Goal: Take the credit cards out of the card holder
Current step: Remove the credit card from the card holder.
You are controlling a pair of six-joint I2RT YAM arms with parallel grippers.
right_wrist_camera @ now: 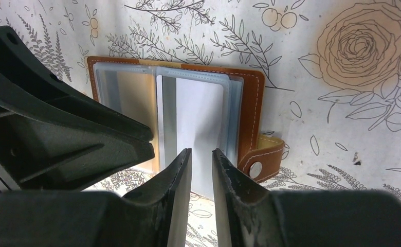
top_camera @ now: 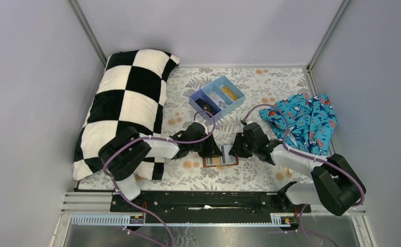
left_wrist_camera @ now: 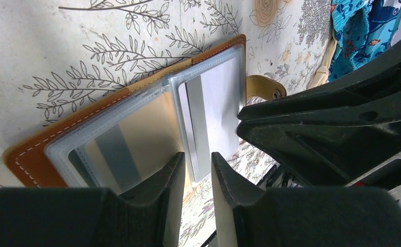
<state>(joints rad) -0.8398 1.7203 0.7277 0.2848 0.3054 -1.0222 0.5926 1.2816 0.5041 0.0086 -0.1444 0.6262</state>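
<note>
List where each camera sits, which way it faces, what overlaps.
Top external: above, behind bases, looking down on table; both arms, left gripper, right gripper show.
Left wrist: on left arm, facing down at holder; own fingers low, right gripper at right.
Right wrist: on right arm, same target; own fingers low, left gripper left.
Shared by wrists: holder, pale card.

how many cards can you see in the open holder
2: a beige card in the left half of the holder, and a white card in its right half. More may be hidden underneath these.
</note>
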